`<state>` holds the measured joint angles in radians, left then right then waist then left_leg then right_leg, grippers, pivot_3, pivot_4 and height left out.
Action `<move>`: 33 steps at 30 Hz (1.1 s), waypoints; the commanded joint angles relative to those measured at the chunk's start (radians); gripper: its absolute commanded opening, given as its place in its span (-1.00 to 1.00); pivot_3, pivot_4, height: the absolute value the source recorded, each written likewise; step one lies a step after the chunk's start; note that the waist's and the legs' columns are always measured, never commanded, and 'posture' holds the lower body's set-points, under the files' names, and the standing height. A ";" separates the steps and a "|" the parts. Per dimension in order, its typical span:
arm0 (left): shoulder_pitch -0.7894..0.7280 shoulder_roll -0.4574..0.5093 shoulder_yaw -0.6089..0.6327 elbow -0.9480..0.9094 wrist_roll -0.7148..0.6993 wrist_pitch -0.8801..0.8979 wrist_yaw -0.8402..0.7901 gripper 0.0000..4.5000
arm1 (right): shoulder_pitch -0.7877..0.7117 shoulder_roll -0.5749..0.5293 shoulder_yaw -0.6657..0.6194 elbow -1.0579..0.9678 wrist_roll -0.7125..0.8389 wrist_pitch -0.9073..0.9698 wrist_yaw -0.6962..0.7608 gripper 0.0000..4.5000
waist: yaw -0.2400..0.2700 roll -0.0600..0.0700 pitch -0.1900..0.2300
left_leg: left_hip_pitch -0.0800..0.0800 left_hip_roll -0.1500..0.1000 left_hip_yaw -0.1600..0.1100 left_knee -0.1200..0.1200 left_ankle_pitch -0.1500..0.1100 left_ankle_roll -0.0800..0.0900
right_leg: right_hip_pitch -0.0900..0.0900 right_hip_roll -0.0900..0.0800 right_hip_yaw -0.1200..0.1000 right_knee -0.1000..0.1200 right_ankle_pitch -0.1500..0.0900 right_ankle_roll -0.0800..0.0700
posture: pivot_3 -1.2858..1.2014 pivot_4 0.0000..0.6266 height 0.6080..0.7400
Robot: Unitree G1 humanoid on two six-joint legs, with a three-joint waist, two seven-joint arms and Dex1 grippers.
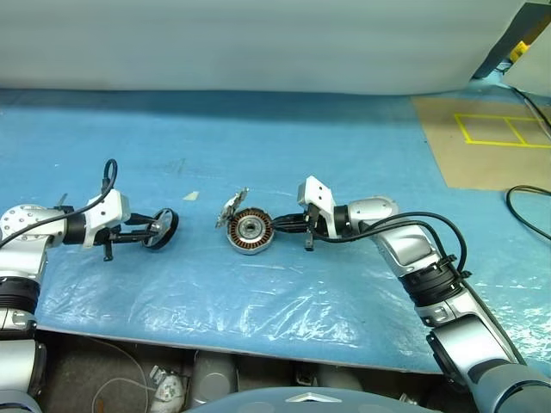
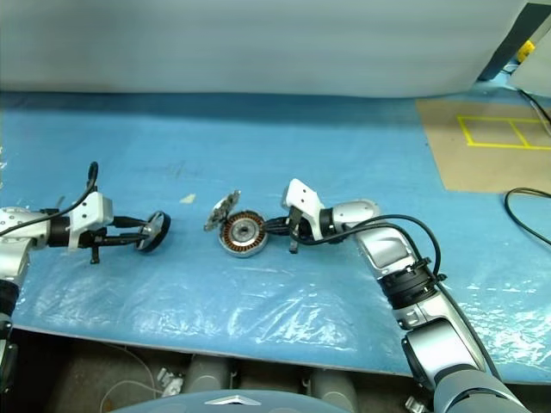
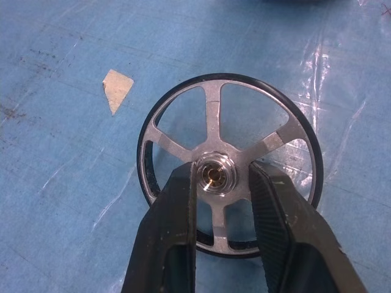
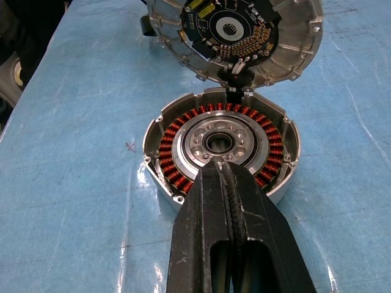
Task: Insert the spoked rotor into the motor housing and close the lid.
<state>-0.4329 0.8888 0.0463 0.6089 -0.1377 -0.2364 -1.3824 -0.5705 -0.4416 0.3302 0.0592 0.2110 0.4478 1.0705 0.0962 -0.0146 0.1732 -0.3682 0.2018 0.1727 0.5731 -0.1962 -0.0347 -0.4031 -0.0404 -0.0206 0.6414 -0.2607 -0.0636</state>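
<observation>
You've got the left claw (image 3: 221, 183) opening around the hub of the spoked wheel (image 3: 231, 165), near the bench's left edge. The housing (image 4: 221, 148) sits mid-bench with its lid (image 4: 235, 33) flipped open, and the right claw (image 4: 225, 174), fingers pressed together, rests over its rim.

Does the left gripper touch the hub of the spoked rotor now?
Touching. The left wrist view shows the left gripper partly open on the spoked rotor, the left black finger against the hub's side.
</observation>
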 commanded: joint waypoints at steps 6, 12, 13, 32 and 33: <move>-0.008 0.000 -0.017 -0.014 0.012 -0.009 0.031 0.24 | 0.011 0.001 -0.014 -0.044 0.005 -0.008 -0.011 -1.00 | -0.002 0.000 0.000 | 0.000 0.000 0.000 0.000 0.000 0.000 | 0.000 0.000 0.000 0.000 0.000 0.000 | 0.03 -0.52 1.00; -0.005 -0.005 -0.032 -0.022 0.017 -0.027 0.041 0.24 | 0.009 0.003 -0.014 -0.041 0.003 -0.009 -0.013 -1.00 | -0.002 0.000 0.000 | 0.000 0.000 0.000 0.000 0.000 0.000 | 0.000 0.000 0.000 0.000 0.000 0.000 | 0.03 -0.52 1.00; -0.005 -0.006 -0.036 -0.024 0.017 -0.031 0.040 0.24 | 0.009 0.003 -0.014 -0.041 0.003 -0.009 -0.013 -1.00 | -0.002 0.000 0.000 | 0.000 0.000 0.000 0.000 0.000 0.000 | 0.000 0.000 0.000 0.000 0.000 0.000 | 0.03 -0.52 1.00; 0.065 -0.003 0.008 -0.131 -0.086 0.082 0.020 -0.41 | 0.016 0.009 -0.027 -0.053 0.003 -0.013 -0.031 -1.00 | -0.001 0.004 -0.002 | 0.000 0.000 0.000 0.000 0.000 0.000 | 0.001 0.000 0.000 0.000 0.000 0.000 | 0.03 -0.52 1.00; 0.104 -0.001 0.022 -0.175 -0.109 0.100 0.019 -0.41 | 0.014 0.009 -0.030 -0.053 0.003 -0.015 -0.031 -1.00 | -0.003 0.004 -0.002 | 0.000 0.000 0.000 0.000 0.000 0.000 | 0.000 0.000 0.000 0.000 0.000 0.000 | 0.03 -0.52 1.00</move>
<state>-0.3583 0.8849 0.0327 0.5031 -0.1872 -0.1717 -1.3480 -0.5505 -0.4314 0.3265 0.0420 0.2000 0.4463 1.0414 0.0936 -0.0110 0.1714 -0.3684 0.2018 0.1725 0.5735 -0.1962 -0.0347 -0.4030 -0.0403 -0.0204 0.6411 -0.2608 -0.0638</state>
